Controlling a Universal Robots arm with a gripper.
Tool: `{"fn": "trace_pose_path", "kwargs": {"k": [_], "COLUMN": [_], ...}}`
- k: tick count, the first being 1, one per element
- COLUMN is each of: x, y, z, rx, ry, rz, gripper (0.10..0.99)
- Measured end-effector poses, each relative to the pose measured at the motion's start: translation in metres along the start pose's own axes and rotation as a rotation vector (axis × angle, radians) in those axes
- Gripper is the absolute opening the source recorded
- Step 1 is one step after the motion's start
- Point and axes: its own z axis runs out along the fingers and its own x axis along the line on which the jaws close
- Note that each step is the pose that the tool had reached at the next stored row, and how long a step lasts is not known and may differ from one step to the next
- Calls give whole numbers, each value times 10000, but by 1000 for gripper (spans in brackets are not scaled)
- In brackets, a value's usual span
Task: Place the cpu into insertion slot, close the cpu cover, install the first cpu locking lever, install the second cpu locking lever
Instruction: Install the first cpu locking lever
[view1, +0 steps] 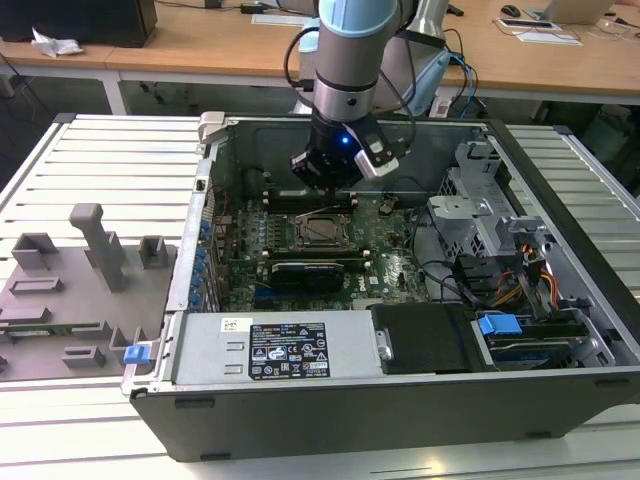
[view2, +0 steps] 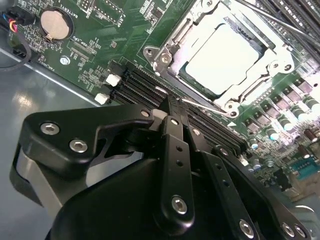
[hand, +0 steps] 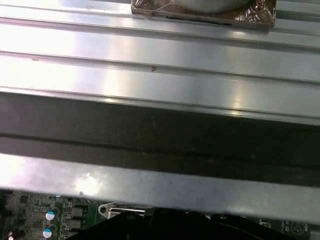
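Slatted metal worktop (view1: 100, 160) carries open computer case (view1: 560, 180) | wooden desks behind | hand (view2: 172, 107) — fingers pressed together — just beside covered cpu (view2: 225, 52), pointing down.

The exterior view looks down from above the open case (view1: 400, 400), facing the arm. The second wrist view sits close behind the gripper (view2: 167, 107), facing the slot (view2: 227, 55). The first wrist view faces the case wall, near.

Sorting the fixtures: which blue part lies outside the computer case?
The small blue clip on the grey tray at the exterior view's left; the larger blue tab sits inside the case.
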Motion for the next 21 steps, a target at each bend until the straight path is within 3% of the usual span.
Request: {"fn": "trace_pose_path", "kwargs": {"k": [8,21], "x": [-24,-25], "y": [-14,-17], "z": [104,120], "rx": [50,101], "ry": [5,19], "rz": [1,3], "gripper": [106,106]}}
